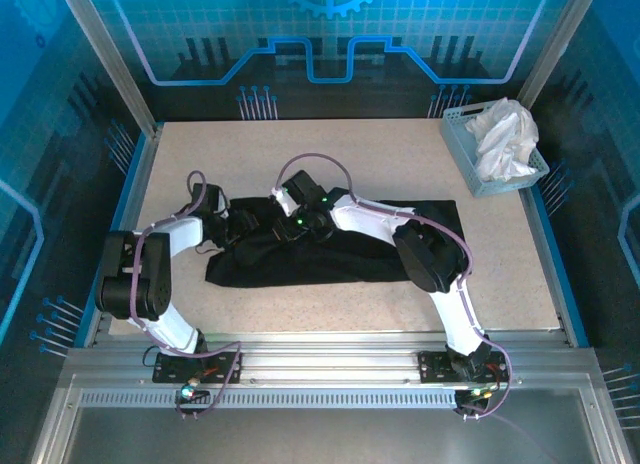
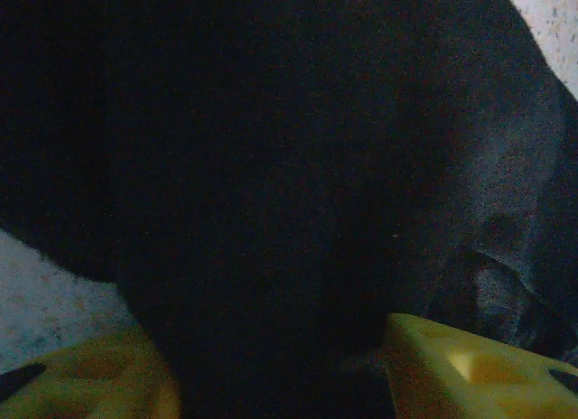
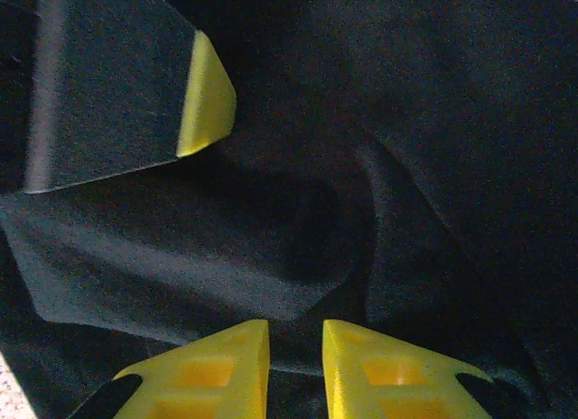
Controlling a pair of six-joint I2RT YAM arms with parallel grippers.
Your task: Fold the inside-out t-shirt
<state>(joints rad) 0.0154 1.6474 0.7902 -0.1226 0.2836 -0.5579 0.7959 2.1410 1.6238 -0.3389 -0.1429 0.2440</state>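
The yellow fingers of the right gripper (image 3: pixel 296 333) sat at the bottom of the right wrist view, drawn nearly together, with a fold of the black t-shirt (image 3: pixel 406 166) running into the narrow gap; it did not appear clamped on that fold. In the left wrist view the left gripper (image 2: pixel 266 333) had its fingers well apart with dark cloth bunched between them, and whether they were pressing on it could not be told.

From above, the t-shirt lay as a long crumpled band across the middle of the desk (image 1: pixel 300 154), both arms reaching into its left half. A crate (image 1: pixel 470 169) holding white cloth (image 1: pixel 505 134) stood at the far right corner, well apart.

The step in hand looked like taking hold of the garment to open it flat, with no tidy fold made yet. The next move would call for both grips to be sure of the same layer, then a lift and spread in step.

Collar, sleeves, label and print could not be picked out. The left wrist view was almost black. A dark yellow-tipped block (image 3: pixel 203 94) at the top left of the right wrist view was probably a finger of the other gripper.
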